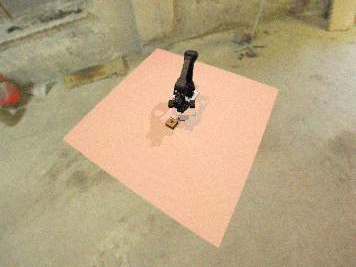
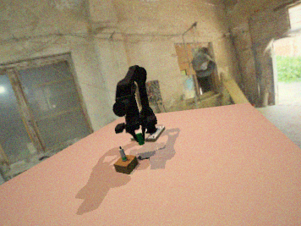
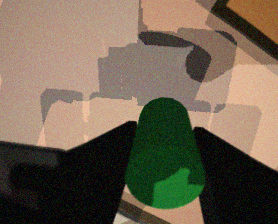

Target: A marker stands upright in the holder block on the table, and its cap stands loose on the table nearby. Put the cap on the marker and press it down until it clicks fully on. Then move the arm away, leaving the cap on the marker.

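Now the claw (image 3: 165,165) grips the green cap (image 3: 165,150) above the table (image 2: 220,174), holder block (image 2: 126,165) nearby.

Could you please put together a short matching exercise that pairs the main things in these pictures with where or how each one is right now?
Things:
1. cap
2. marker
3. holder block
4. gripper

States:
A. brown, resting on the pink table
B. shut on the green piece
C. standing upright in the block, with no cap on it
D. green, held between two black fingers, above the table

Pairs: 1-D, 2-C, 3-A, 4-B
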